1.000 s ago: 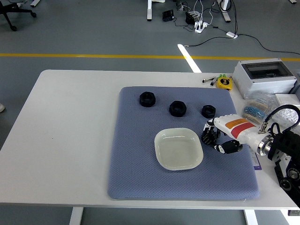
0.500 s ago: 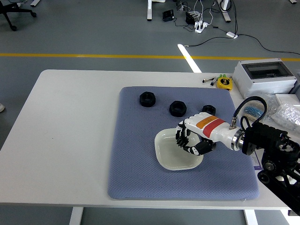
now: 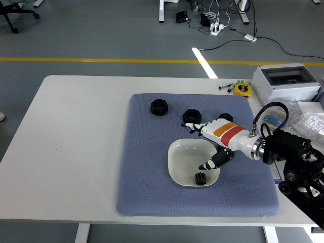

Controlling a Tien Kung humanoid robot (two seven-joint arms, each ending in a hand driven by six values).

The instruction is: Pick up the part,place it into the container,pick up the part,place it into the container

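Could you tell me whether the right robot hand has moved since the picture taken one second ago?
Yes. The right robot hand has shifted left from beside the white dish to over it, and a small black part now lies inside.

Single high head view, facing forward and down, white table (image 3: 76,152) (near edge at bottom)
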